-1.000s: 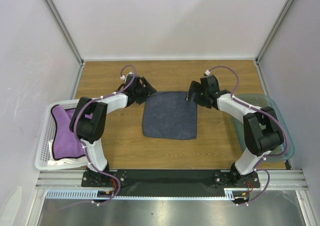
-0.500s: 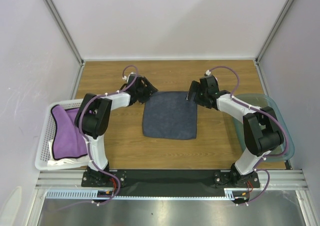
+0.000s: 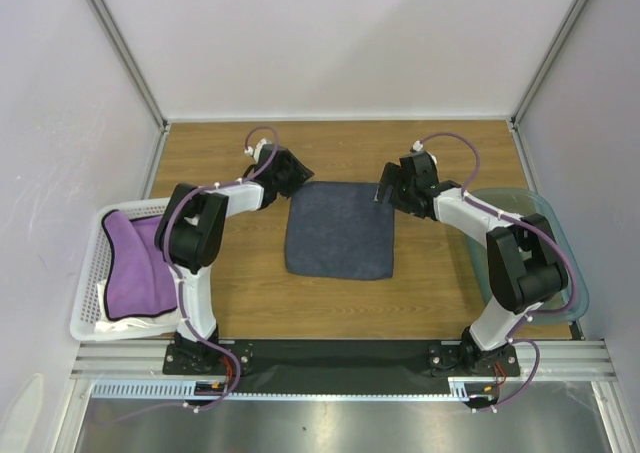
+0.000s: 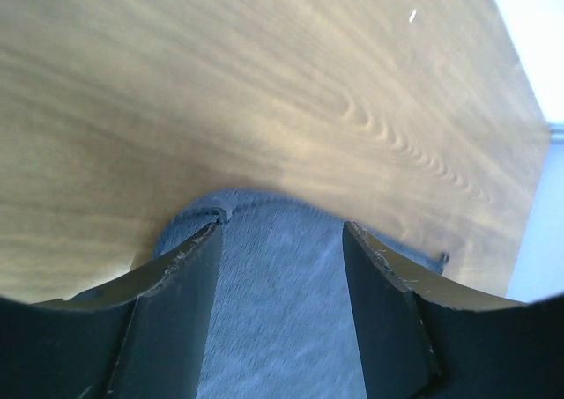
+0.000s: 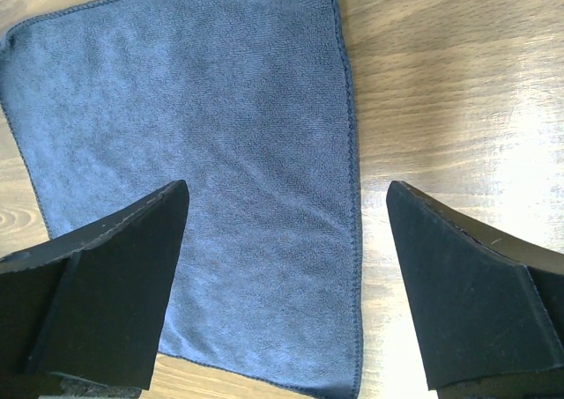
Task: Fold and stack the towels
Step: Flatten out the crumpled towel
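Note:
A small dark navy towel lies flat in the middle of the wooden table. My left gripper sits low at its far left corner. In the left wrist view that gripper is open, its fingers straddling the navy cloth, whose corner bunches up slightly. My right gripper hovers at the far right corner, wide open over the towel's right edge. A purple towel lies in the basket on top of a white towel.
A white perforated basket stands at the left edge of the table. A translucent teal bin sits at the right, partly under the right arm. Bare wood surrounds the navy towel, and white walls close off the back and sides.
My left gripper has shifted a little toward the back at the towel's far left corner, and its jaws have narrowed around the cloth. The right gripper has barely moved.

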`<state>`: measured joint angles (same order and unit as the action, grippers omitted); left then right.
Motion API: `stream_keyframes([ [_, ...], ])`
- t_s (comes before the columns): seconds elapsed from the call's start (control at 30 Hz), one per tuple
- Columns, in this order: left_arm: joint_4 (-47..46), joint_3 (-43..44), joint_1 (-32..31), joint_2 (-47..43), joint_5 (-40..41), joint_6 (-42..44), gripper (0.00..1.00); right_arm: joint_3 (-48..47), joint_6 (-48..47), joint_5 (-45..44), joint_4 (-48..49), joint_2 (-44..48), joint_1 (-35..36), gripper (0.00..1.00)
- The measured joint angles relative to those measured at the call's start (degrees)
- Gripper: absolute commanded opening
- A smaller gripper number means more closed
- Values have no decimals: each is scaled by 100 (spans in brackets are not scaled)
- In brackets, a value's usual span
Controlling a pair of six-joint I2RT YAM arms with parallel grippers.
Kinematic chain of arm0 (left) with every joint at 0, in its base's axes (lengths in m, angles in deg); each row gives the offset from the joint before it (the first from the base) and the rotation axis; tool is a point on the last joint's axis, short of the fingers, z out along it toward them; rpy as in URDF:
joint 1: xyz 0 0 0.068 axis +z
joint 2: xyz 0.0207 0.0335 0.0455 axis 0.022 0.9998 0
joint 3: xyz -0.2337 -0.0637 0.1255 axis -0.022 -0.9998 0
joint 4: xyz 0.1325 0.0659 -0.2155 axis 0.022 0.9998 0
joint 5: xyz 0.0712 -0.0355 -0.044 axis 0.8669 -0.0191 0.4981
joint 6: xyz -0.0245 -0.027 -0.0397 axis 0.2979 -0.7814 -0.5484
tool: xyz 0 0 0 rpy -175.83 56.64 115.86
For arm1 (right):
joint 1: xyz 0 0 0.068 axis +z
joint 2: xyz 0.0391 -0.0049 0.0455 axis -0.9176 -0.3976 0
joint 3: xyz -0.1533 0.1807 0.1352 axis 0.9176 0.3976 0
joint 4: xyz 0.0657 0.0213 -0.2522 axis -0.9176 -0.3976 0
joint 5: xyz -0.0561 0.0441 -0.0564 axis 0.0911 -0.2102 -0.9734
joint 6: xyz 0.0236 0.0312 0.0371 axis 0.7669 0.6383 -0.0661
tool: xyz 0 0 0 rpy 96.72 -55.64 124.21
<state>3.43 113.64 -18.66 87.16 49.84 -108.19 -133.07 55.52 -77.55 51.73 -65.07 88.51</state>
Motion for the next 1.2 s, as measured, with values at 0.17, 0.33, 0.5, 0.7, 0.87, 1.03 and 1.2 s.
stream_keyframes([
  [0.17, -330, 52, 35, 81, 278, -74, 62, 0, 0, -37, 0, 0, 0, 100],
  [0.33, -605, 151, 116, 293, 446, -146, 62, 0, 0, -72, 4, 0, -2, 100],
  [0.5, -597, 483, 181, 546, 599, 85, 64, 0, -26, -118, 92, -7, -57, 99],
  [0.7, -433, 1016, 262, 546, 723, 1088, 66, -328, -199, -125, 149, -315, -321, 79],
  [0.87, -275, 1067, 267, 170, 839, 1880, 66, -887, -343, -105, 227, -706, -476, 46],
  [1.03, -245, 332, 201, -946, 802, 2208, 58, -1154, -339, 142, 520, -964, -485, 11],
  [1.2, -468, -48, 35, -1351, 649, 2293, 41, -1290, -304, 350, 667, -1429, -485, 0],
])
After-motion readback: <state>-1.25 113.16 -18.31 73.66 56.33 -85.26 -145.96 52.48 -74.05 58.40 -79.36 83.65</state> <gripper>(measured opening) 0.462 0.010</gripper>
